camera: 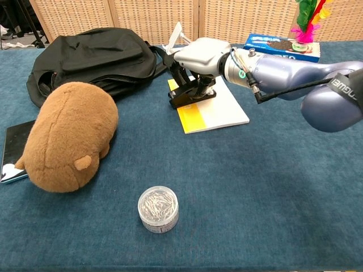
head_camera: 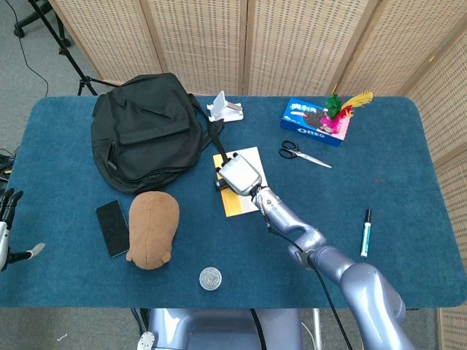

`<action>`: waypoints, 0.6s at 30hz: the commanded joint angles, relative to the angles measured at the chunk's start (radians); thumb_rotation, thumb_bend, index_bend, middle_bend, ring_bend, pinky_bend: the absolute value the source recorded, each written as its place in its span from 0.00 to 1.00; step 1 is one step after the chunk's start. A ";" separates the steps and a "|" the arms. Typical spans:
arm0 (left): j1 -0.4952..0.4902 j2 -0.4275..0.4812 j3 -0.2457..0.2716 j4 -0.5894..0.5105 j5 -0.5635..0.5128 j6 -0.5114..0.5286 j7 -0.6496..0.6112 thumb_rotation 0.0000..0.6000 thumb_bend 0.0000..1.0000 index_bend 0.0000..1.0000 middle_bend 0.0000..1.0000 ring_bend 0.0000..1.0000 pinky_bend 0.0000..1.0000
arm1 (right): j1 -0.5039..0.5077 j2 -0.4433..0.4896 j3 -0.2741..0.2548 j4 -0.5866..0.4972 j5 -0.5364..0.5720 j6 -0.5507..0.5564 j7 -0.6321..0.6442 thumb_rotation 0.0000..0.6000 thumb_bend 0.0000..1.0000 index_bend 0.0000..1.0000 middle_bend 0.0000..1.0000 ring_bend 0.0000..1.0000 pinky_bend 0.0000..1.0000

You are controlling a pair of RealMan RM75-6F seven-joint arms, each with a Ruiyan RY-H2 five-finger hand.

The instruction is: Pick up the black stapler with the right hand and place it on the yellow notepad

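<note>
The yellow notepad (camera: pixel 218 113) (head_camera: pixel 244 198) lies mid-table by the backpack strap. My right hand (camera: pixel 199 61) (head_camera: pixel 238 173) hangs over its left, yellow part and grips the black stapler (camera: pixel 191 96). The stapler sits low on or just above the pad's left area; contact is unclear. In the head view the hand hides most of the stapler. My left hand (head_camera: pixel 6 232) shows at the far left edge, off the table, fingers apart and holding nothing.
A black backpack (head_camera: pixel 146 131), brown plush toy (camera: pixel 65 136), phone (head_camera: pixel 113 227) and a tub of paper clips (camera: pixel 158 208) fill the left and front. Scissors (head_camera: pixel 303 154), an Oreo box (head_camera: pixel 314 122), a white stand (head_camera: pixel 225 108) and a marker (head_camera: pixel 365 232) lie right and back.
</note>
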 commanded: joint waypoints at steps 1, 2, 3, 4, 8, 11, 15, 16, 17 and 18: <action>0.000 0.000 0.000 -0.001 -0.001 -0.001 0.000 1.00 0.00 0.00 0.00 0.00 0.00 | 0.010 0.023 -0.016 -0.023 0.017 -0.070 -0.008 1.00 0.65 0.17 0.10 0.22 0.33; -0.001 0.000 0.000 -0.001 -0.002 -0.002 0.000 1.00 0.00 0.00 0.00 0.00 0.00 | 0.008 0.034 -0.015 -0.045 0.024 -0.077 -0.013 1.00 0.65 0.07 0.03 0.14 0.29; -0.001 0.000 0.000 -0.001 -0.003 -0.002 0.002 1.00 0.00 0.00 0.00 0.00 0.00 | 0.002 0.053 -0.015 -0.080 0.027 -0.069 -0.030 1.00 0.64 0.03 0.00 0.07 0.26; -0.001 0.000 0.000 -0.001 -0.003 -0.003 0.003 1.00 0.00 0.00 0.00 0.00 0.00 | -0.001 0.062 -0.014 -0.096 0.029 -0.062 -0.042 1.00 0.64 0.01 0.00 0.04 0.24; -0.001 0.003 0.001 -0.005 0.001 -0.002 -0.004 1.00 0.00 0.00 0.00 0.00 0.00 | -0.033 0.136 0.000 -0.234 0.042 0.014 -0.132 1.00 0.62 0.00 0.00 0.00 0.22; 0.001 0.006 0.003 -0.009 0.008 0.002 -0.009 1.00 0.00 0.00 0.00 0.00 0.00 | -0.071 0.225 0.010 -0.383 0.053 0.075 -0.210 1.00 0.62 0.00 0.00 0.00 0.22; 0.002 0.011 0.008 -0.013 0.025 0.005 -0.021 1.00 0.00 0.00 0.00 0.00 0.00 | -0.146 0.381 0.021 -0.608 0.064 0.179 -0.309 1.00 0.62 0.00 0.00 0.00 0.22; 0.003 0.014 0.011 -0.017 0.034 0.008 -0.026 1.00 0.00 0.00 0.00 0.00 0.00 | -0.179 0.442 0.019 -0.684 0.065 0.216 -0.331 1.00 0.62 0.00 0.00 0.00 0.22; 0.004 0.016 0.013 -0.019 0.041 0.011 -0.031 1.00 0.00 0.00 0.00 0.00 0.00 | -0.200 0.481 0.016 -0.732 0.067 0.235 -0.344 1.00 0.62 0.00 0.00 0.00 0.22; 0.005 0.017 0.014 -0.021 0.048 0.014 -0.033 1.00 0.00 0.00 0.00 0.00 0.00 | -0.226 0.520 0.014 -0.773 0.071 0.260 -0.354 1.00 0.62 0.00 0.00 0.00 0.22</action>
